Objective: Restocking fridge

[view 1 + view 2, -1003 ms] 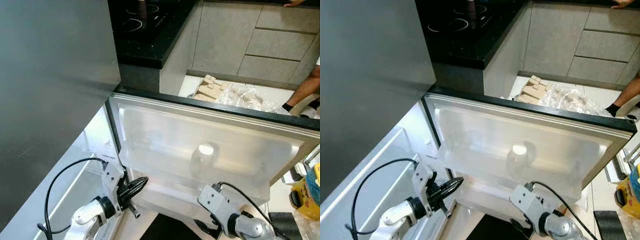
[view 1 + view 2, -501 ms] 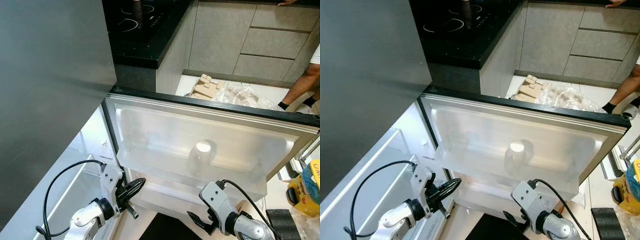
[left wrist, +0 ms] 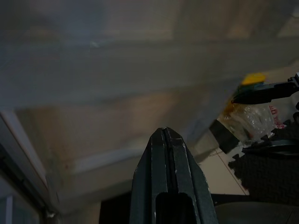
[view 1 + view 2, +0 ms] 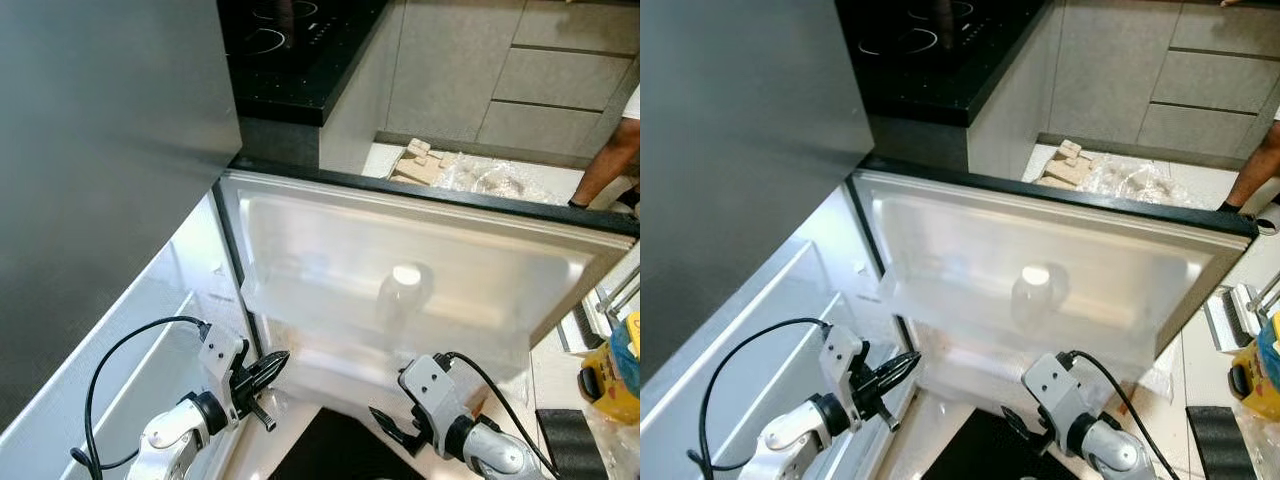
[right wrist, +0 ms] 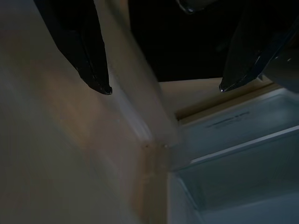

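Observation:
The fridge door point(image 4: 330, 230) stands open in front of me. Its white door shelf point(image 4: 300, 305) holds a clear bottle with a white cap point(image 4: 404, 292), standing upright. My left gripper point(image 4: 270, 364) is shut and empty, low beside the door's hinge side, below the shelf. In the left wrist view its fingers point(image 3: 164, 154) are pressed together and point at the underside of the door. My right gripper point(image 4: 385, 428) is open and empty, below the shelf and the bottle. In the right wrist view its fingertips point(image 5: 100, 84) are spread wide before the fridge's lower edge.
The lit fridge interior point(image 4: 150, 340) with white shelves lies at left under a grey panel point(image 4: 100, 150). A black cooktop point(image 4: 290, 30) and grey drawers point(image 4: 560, 75) are behind. Cardboard and plastic wrap point(image 4: 440, 168) lie on the floor. A person's leg point(image 4: 608, 160) and a yellow bucket point(image 4: 610, 385) are at right.
The camera has shifted a little. My right gripper has come up and to the left, so its open fingers now show under the door shelf. The left gripper has hardly moved.

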`<state>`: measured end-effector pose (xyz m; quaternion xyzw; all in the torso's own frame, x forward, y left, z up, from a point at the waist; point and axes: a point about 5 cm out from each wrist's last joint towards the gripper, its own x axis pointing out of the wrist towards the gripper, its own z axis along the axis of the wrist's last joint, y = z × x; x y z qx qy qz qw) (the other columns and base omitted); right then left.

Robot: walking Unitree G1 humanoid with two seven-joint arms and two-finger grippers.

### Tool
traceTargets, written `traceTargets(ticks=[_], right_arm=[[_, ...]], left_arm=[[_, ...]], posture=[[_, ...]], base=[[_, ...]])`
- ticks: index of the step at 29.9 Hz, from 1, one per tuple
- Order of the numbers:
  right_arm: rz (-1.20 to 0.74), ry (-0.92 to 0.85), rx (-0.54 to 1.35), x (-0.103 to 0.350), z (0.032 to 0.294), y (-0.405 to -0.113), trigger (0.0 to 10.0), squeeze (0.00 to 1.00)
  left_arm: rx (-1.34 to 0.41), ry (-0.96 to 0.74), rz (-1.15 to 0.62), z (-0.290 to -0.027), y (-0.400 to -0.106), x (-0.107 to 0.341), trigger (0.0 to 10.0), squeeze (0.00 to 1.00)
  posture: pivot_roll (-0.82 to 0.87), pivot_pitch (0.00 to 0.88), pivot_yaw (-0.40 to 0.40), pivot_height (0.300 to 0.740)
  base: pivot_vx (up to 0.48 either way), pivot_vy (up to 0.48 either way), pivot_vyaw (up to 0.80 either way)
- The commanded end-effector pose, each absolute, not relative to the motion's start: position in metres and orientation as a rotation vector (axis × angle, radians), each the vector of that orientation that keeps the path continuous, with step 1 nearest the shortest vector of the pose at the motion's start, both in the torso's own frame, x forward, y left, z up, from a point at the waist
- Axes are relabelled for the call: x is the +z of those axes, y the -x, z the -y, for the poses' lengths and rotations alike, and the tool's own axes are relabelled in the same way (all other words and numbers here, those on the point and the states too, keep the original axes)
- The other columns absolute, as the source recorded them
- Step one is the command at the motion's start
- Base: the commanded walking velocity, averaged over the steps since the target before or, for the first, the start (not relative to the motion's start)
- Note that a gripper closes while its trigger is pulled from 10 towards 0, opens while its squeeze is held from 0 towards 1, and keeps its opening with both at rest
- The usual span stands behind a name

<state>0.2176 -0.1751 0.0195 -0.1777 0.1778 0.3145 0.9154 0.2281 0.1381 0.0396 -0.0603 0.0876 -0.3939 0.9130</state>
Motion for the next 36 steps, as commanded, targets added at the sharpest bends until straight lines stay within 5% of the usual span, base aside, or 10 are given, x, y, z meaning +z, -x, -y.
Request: traceTargets(ticks=[1, 18, 24, 36], right_arm=[[-0.382, 0.366, 0.655, 0.015, 0.175, -0.213, 10.0, 0.0], [-0.386, 0.38, 0.657, 0.012, 0.176, -0.218, 10.0, 0.0], [-0.435, 0.366, 0.583, -0.001, 0.179, -0.23, 10.0, 0.0], [-0.561, 0.358, 0.42, -0.03, 0.183, -0.235, 10.0, 0.0]], left_arm=[[-0.804, 0.125, -0.194, -0.139, -0.225, 0.035, 10.0, 0.0], [-0.724, 0.087, -0.211, -0.142, -0.229, 0.03, 10.0, 0.0], [-0.456, 0.029, -0.343, -0.159, -0.242, 0.005, 10.0, 0.0], [-0.235, -0.079, -0.487, -0.178, -0.223, -0.034, 10.0, 0.0]], posture=[[-0.15, 0.067, 0.045, 0.74], [-0.14, 0.066, 0.051, 0.74], [-0.13, 0.073, 0.046, 0.74], [-0.12, 0.06, 0.038, 0.74]], base=[[-0.48, 0.0, 0.0], [-0.214, 0.0, 0.0], [0.0, 0.0, 0.0], [0.0, 0.0, 0.0]])
